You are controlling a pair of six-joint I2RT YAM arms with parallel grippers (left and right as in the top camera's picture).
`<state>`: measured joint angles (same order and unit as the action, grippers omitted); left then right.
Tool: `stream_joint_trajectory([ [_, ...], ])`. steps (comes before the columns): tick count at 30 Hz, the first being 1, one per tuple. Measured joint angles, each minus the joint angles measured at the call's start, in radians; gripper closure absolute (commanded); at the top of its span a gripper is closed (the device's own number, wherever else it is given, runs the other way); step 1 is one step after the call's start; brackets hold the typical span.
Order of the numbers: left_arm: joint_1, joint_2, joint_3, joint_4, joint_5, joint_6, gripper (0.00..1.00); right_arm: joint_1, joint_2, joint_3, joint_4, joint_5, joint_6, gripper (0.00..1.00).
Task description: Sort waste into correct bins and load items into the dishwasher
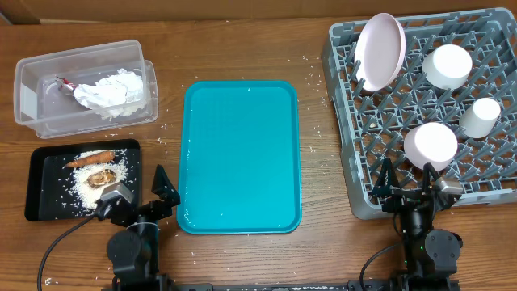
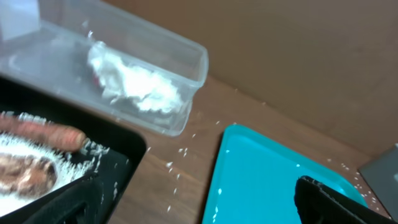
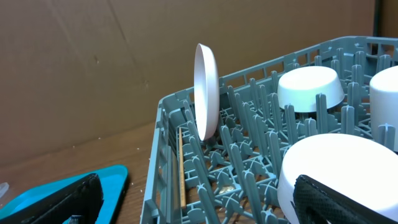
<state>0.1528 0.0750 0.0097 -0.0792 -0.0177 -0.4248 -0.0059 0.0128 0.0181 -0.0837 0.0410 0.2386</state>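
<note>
At the frame's bottom, left gripper point(image 2: 208, 186) beside the black tray point(image 1: 44, 194) and right gripper point(image 3: 198, 183) at the dish rack point(image 1: 343, 105) hold their jaws apart.

Lab test bench: wooden table point(image 1: 242, 48), cardboard backdrop point(image 3: 74, 68), dishwasher rack point(image 1: 338, 129), clear waste bin point(image 1: 32, 97).

Desk point(image 1: 242, 40): wood grain, matt brown.
Teal tray point(image 1: 241, 153): smooth plastic, glossy sheen.
Bin point(image 1: 28, 89): clear plastic, slightly frosted.
Wad point(image 1: 113, 90) inside: crumpled white paper, rough.
Black tray point(image 1: 40, 194): plastic, semi-gloss.
Rack point(image 1: 359, 137): grey plastic lattice, matt.
Plate point(image 1: 380, 48), bowls point(image 1: 448, 65): smooth, soft sheen; material unclear.
</note>
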Motion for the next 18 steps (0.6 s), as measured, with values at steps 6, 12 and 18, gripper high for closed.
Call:
stream_joint_trajectory([
  [6, -0.01, -0.058, -0.001, 0.002, 0.0, 0.093, 0.0, 0.0, 0.0, 0.0, 0.0, 0.0, 0.0, 0.0],
  [12, -0.01, -0.058, -0.001, 0.002, 0.0, 0.168, 0.0, 0.0, 0.0, 0.0, 0.0, 0.0, 0.0, 0.0],
  [18, -0.01, -0.058, -0.001, 0.002, 0.0, 0.223, 0.0, 0.0, 0.0, 0.0, 0.0, 0.0, 0.0, 0.0],
])
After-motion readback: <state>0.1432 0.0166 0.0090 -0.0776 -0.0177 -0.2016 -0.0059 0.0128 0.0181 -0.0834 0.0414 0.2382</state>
